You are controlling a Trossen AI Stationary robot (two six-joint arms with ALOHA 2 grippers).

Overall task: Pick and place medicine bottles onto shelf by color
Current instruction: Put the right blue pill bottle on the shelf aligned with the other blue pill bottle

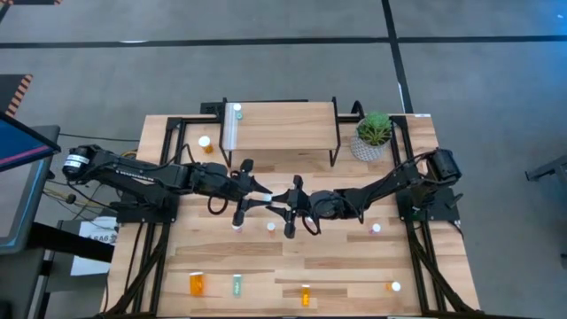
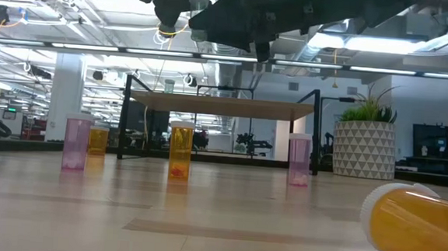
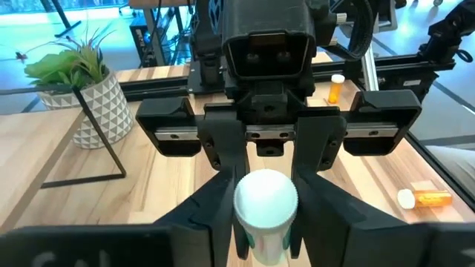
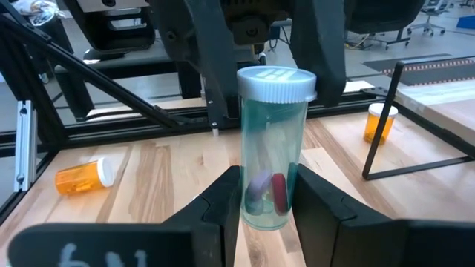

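Between both claws, unlabelled green bottle (image 4: 272,148)

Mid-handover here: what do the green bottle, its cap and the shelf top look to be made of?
Green bottle: translucent, glossy plastic by the look; pills show through its wall. Its cap: opaque white plastic, matte, with a ribbed edge. Shelf top: pale wood plank, grain lines visible, low sheen; whether solid or veneer is not clear. Right pincer grips the body; left pincer is at the cap end.

Evenly lit indoor scene under bright ceiling strip lights (image 2: 213,56) that glare in the low view. The nearest orange bottle (image 2: 416,227) looks soft, perhaps out of focus. Shadows on the table (image 1: 266,266) are faint.
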